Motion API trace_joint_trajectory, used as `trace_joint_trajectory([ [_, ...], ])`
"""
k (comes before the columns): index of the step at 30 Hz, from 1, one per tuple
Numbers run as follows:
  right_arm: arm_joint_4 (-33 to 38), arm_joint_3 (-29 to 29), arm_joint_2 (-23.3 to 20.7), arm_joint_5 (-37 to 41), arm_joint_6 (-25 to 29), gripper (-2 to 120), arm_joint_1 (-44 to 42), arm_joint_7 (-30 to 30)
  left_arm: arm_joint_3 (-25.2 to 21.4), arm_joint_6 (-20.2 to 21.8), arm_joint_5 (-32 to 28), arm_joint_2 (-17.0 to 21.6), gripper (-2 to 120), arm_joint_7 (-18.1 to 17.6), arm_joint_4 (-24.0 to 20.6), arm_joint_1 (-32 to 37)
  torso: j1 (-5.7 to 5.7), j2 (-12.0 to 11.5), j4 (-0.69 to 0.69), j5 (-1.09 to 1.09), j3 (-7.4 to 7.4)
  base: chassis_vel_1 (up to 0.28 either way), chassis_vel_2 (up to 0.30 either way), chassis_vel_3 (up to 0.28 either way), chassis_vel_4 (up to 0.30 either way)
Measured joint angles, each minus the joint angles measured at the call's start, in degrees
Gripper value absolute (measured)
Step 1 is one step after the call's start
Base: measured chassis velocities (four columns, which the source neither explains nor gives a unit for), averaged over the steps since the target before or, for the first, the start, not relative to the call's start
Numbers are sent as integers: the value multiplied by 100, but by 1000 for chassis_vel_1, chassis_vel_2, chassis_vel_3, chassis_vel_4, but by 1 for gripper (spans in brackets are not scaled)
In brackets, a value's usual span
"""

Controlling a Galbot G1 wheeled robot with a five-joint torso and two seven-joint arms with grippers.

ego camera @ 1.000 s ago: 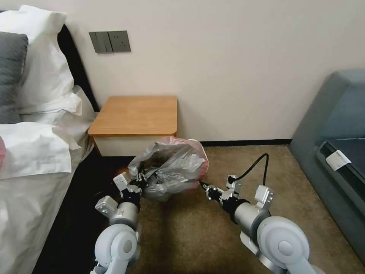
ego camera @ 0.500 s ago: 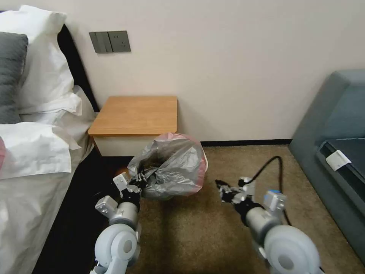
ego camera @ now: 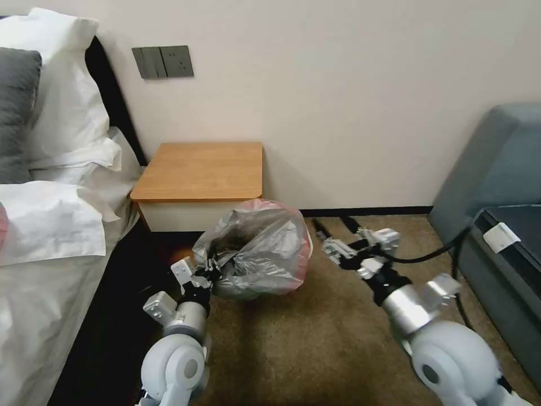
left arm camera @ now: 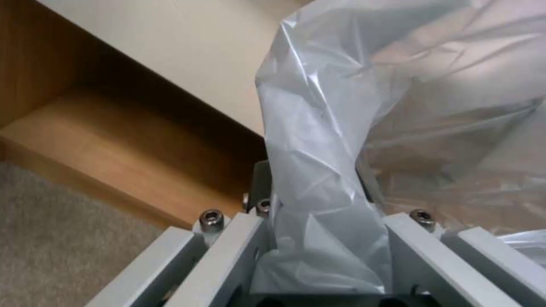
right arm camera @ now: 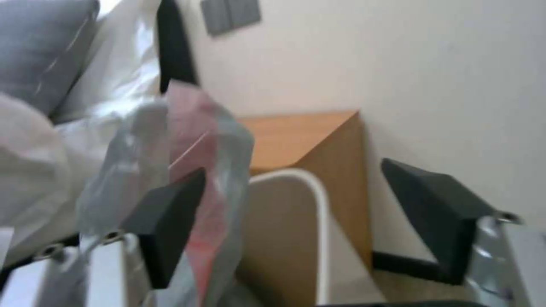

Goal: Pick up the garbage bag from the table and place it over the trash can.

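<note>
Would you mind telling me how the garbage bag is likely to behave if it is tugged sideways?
Probably floppy: the garbage bag is crinkled, thin and sagging from the left pincer. Likely very light, since it billows. It may slip, as one bunched fold is pinched.

On your left you see a bed (ego camera: 39, 293) covered in rumpled white sheets, with white pillows (ego camera: 67, 107) stacked against its black headboard (ego camera: 112, 96) and a grey pillow (ego camera: 17, 113) at the very left edge of the head view. Above and behind them, you find a dark grey switch and socket panel (ego camera: 163, 61) mounted on the cream wall (ego camera: 366, 101), and a black skirting strip (ego camera: 366, 211) runs where that wall meets the brown carpet (ego camera: 315, 344). On your right stands a grey-blue sofa (ego camera: 496, 169) with a small white object (ego camera: 501, 237) lying on its dark seat near the front edge.
</note>
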Motion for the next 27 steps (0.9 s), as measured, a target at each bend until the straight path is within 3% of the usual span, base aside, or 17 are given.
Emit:
trace_joint_trajectory([
  [6,-257,-256,80,-152,7,100,342,-117,0,40,-24,19,7,9,-109,87,0,0,1,1,0,0,0,0,0],
  [17,-251,-275,120,-179,-20,100,402,-39,-7,76,-48,7,7,20,-199,138,0,0,0,1,0,0,0,0,0],
  [24,-399,-297,205,-115,-16,80,573,-50,-4,105,-115,2,7,23,-243,188,0,0,0,1,0,0,0,0,0],
  [27,-431,-296,240,-32,16,65,601,-75,-4,144,-193,5,7,33,-277,204,0,0,0,1,0,0,0,0,0],
])
